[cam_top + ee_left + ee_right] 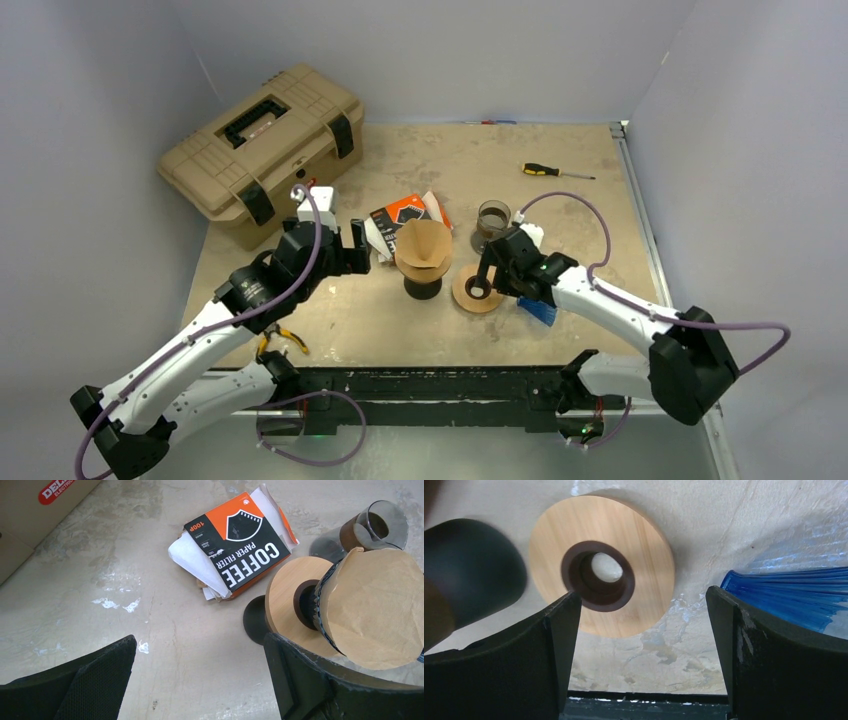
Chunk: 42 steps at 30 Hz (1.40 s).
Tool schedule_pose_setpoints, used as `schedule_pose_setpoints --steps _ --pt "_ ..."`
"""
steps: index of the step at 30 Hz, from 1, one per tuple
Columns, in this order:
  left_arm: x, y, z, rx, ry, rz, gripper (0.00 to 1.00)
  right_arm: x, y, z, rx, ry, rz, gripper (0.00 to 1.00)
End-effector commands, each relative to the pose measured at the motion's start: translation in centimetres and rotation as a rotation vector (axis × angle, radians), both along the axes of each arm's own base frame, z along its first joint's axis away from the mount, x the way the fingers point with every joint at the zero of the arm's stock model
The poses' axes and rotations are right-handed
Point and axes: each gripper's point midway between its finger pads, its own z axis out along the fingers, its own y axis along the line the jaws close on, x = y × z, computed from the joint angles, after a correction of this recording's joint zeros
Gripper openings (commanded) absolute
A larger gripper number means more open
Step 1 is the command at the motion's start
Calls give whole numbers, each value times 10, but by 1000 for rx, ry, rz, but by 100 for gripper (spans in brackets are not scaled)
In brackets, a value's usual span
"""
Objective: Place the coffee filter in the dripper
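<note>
On the beige bench (560,200), the black dripper (422,286) carries the brown paper cone filter (423,244) in its mouth, so the task looks done. Just left of the dripper, the left end effector (200,655) is wide and empty. The right end effector (644,625), also wide, hovers over the round wooden ring (644,545) just right of the dripper.

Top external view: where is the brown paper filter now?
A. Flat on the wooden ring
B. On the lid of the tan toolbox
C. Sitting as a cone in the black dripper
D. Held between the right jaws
C: the paper filter stands opened as a cone in the top of the black dripper, and the left wrist view shows the dripper's ribbed rim around it.
</note>
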Motion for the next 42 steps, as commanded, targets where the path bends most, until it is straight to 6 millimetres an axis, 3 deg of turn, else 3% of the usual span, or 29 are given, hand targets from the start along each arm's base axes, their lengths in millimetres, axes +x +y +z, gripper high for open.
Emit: schedule_pose_setpoints --steps 1,6,16,25,34,38,42 --pt "4 4 14 24 -51 0 99 8 -6 -8 -37 7 -65 95" --pt "5 15 33 60 -94 16 99 10 -4 -17 -29 29 -75 91" --pt "5 26 36 126 -113 27 99 17 2 -34 -13 67 -59 79" --pt "1 34 42 115 -134 51 99 13 5 -41 -3 92 -43 51" --pt "-1 40 47 101 -155 73 99 12 3 -30 8 69 -44 29" --pt "-1 41 46 103 -152 77 99 10 1 -24 8 67 -47 0" --pt "0 41 46 104 -151 80 99 9 -1 -13 8 56 -53 0"
